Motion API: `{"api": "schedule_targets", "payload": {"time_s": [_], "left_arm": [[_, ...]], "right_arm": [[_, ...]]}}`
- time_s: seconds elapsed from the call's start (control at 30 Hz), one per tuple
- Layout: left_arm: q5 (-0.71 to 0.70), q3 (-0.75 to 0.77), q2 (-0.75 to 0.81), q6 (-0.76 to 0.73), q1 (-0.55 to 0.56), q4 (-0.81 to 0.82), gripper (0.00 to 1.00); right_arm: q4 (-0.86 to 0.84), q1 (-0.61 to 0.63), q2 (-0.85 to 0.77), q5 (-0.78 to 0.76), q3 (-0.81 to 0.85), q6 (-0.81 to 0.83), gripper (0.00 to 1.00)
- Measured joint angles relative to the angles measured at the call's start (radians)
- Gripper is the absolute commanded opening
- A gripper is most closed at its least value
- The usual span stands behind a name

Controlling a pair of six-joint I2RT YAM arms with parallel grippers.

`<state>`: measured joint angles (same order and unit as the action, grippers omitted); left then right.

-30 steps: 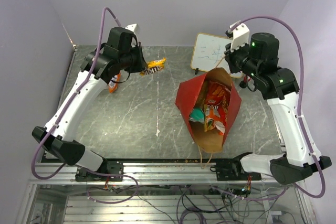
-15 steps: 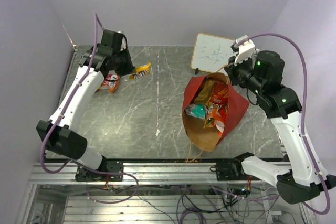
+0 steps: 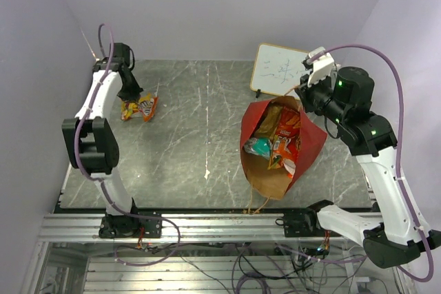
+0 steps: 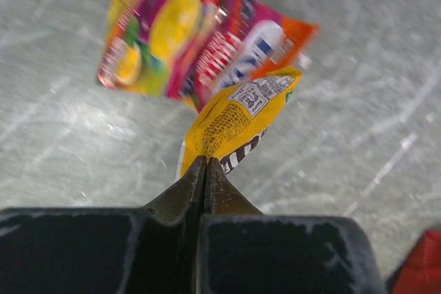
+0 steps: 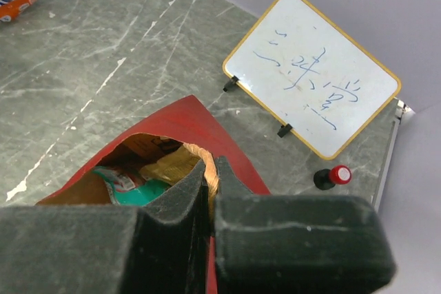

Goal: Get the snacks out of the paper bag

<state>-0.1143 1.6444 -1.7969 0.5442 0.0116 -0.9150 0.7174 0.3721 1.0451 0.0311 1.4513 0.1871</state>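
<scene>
The red paper bag (image 3: 306, 144) lies open on the right of the table, brown inside, with red and teal snack packets (image 3: 282, 139) in it. My right gripper (image 5: 211, 170) is shut on the bag's cord handle (image 5: 212, 182) at its rim (image 5: 172, 111), holding the mouth up. My left gripper (image 4: 204, 164) is shut on a small yellow snack packet (image 4: 238, 116) just above the table at the far left. An orange-pink snack packet (image 4: 186, 32) lies right beside it, also seen in the top view (image 3: 140, 107).
A small whiteboard (image 3: 281, 70) stands at the back right, with a red-capped marker (image 5: 332, 176) near it. The purple walls close in on the left, back and right sides.
My left arm has swung further left and down, carrying the yellow packet to the orange packet near the left wall. The right gripper and the bag have hardly moved over the last half second.
</scene>
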Motion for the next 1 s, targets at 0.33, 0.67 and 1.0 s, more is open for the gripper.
{"api": "schedule_targets", "payload": {"time_s": [0.33, 0.67, 1.0], "left_arm": [[0.074, 0.144, -0.267, -0.106, -0.138, 0.014, 0.07], [0.179, -0.044, -0.279, -0.119, -0.152, 0.084, 0.07], [0.23, -0.081, -0.247, -0.116, -0.161, 0.076, 0.07]], "right_arm": [[0.007, 0.0, 0.026, -0.024, 0.019, 0.038, 0.0], [-0.011, 0.0, 0.032, -0.027, 0.015, -0.002, 0.0], [-0.013, 0.0, 0.036, -0.018, 0.018, -0.029, 0.0]]}}
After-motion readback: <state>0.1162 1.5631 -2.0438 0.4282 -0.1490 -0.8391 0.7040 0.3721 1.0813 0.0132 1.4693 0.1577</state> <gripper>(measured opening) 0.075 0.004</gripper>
